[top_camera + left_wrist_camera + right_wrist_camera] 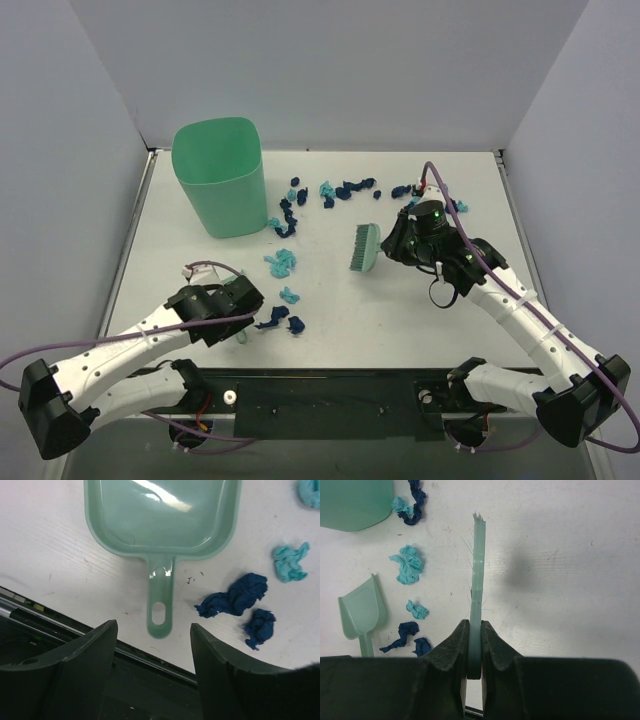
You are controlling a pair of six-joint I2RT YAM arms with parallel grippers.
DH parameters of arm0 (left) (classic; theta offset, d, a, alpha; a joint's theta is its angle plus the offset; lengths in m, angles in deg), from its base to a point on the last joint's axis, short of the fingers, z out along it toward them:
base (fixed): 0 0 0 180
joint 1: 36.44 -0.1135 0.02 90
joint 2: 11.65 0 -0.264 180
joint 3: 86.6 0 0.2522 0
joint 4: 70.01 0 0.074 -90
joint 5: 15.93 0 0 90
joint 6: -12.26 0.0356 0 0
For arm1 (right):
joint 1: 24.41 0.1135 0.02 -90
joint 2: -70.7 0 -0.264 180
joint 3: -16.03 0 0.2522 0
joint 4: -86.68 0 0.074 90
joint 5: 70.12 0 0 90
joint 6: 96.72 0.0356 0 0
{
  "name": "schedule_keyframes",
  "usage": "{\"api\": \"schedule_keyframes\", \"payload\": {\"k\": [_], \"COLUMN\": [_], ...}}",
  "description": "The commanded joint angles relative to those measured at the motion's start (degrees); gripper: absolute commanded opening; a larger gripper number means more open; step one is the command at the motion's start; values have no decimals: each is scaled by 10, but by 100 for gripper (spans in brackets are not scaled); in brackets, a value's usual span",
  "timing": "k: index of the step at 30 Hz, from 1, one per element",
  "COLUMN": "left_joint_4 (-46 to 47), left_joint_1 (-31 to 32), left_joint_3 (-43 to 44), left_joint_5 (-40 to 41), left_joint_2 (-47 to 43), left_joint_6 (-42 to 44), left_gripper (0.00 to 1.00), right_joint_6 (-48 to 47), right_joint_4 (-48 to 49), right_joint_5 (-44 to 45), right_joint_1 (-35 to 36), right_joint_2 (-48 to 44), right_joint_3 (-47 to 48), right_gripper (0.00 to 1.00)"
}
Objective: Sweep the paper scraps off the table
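Paper scraps lie over the white table (380, 320): navy ones at the back (345, 190), turquoise ones mid-table (280, 262), and navy ones near the front (272, 320). My right gripper (395, 243) is shut on the handle of a mint-green brush (363, 247), which the right wrist view shows edge-on (479, 565) above the table. My left gripper (153, 625) is open, its jaws to either side of the handle of the mint dustpan (160, 515), not touching it. Navy scraps (235, 597) and a turquoise one (290, 562) lie just right of the dustpan.
A tall mint-green bin (217, 177) stands at the back left, with scraps beside its base. More scraps lie at the back right (410, 190), near the right arm's purple cable. The table's near metal edge (150, 660) runs just under the left gripper.
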Motion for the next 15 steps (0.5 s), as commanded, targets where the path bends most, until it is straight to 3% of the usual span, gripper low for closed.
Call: {"api": "schedule_keyframes", "payload": {"k": [1,8,15], "left_joint_4": [14,132,189], "left_joint_1": [19,18,17], "left_joint_3": [-27,-91,-134], "left_joint_5": [41,22,37], "left_joint_2": [27,39,31], "left_joint_6": [-54,-14,10], "left_gripper": [70,70,70], "right_joint_6": [-15,-22,-22], "right_joint_4": [2,1,3], "right_joint_5": [-14,-16,-16], "right_joint_1": [0,1,7], "right_joint_2": [-9,-9,-11], "right_joint_3": [-4,-4,-9], "right_gripper": [0,0,0]}}
